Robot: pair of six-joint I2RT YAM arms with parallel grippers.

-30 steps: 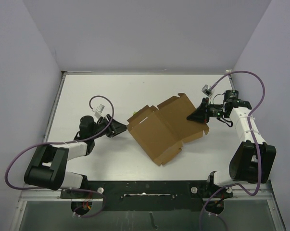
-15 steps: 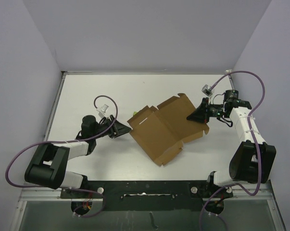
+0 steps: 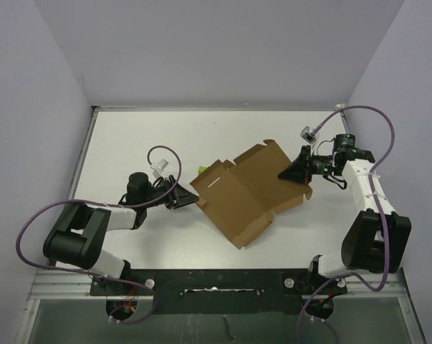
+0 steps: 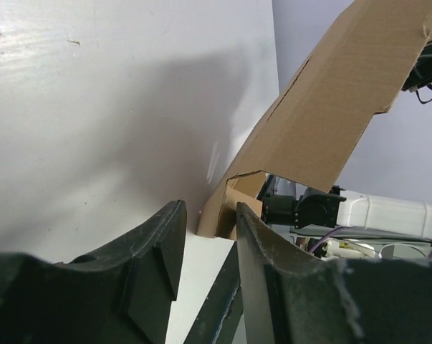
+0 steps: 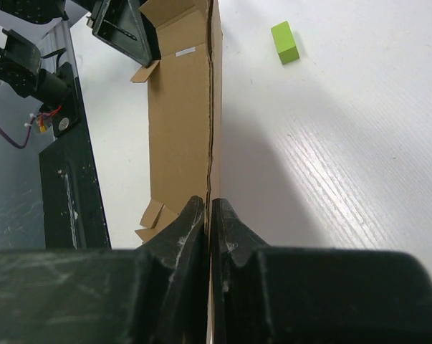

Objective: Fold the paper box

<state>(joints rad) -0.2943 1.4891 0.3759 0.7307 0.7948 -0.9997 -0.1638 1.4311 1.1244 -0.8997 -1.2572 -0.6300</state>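
Right gripper (image 3: 282,174) clenched on paper box (image 3: 244,197) edge; left gripper (image 3: 190,198) parted at flap. Seat flap fully before closing.

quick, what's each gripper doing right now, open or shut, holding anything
left gripper: open, jaws apart at a corner of the paper box, not clamped on it
right gripper: shut on the paper box's edge

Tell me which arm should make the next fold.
Left. The left gripper sits open at the left corner of the paper box, free to push; the right gripper is clamped on the opposite edge, anchoring it.
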